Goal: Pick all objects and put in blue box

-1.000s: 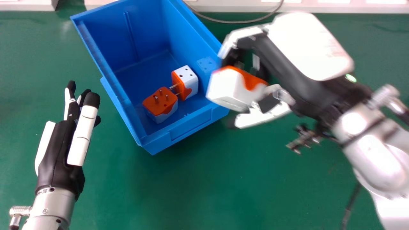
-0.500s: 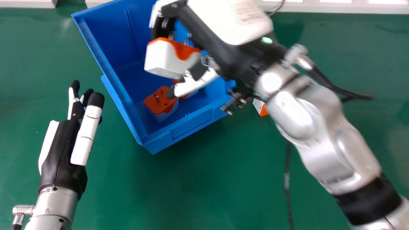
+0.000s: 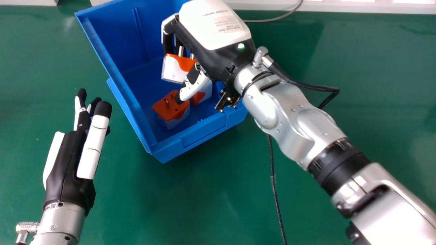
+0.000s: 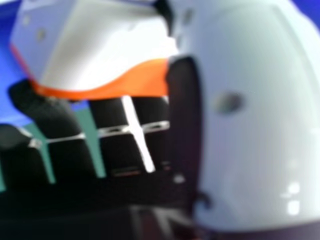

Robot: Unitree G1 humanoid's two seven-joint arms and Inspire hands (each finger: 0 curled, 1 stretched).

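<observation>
Grasp state, right: the right robot hand [image 3: 207, 56] is closed on a white-and-orange plug adapter [image 3: 174, 70], gripping it between the fingers and the thumb.
Position of held unit: over the interior of the blue box [image 3: 204, 132], within its walls as seen in the head view; whether it touches the contents below cannot be told.
Orientation of held unit: orange face uppermost, metal pins pointing upward.
Close view of grasp: in the right hand view, the white body and orange band lie between the black fingers and the pale thumb.
Box contents, unit 1: an orange-topped adapter [image 3: 170, 112] rests on the box floor, pins up, near the end wall closer to the robot.
Box contents, unit 2: a neighboring adapter [image 3: 205, 91] sits just beside unit 1, partly hidden by the right thumb and hand.
Grasp state, left: the left robot hand [image 3: 68, 166] is released, fingers extended, outside the box on its left side.
Support: the box stands on a green surface [image 3: 190, 200].
Cabling: a black cable [image 3: 273, 183] runs from beneath the right forearm to the lower edge of the head view.
</observation>
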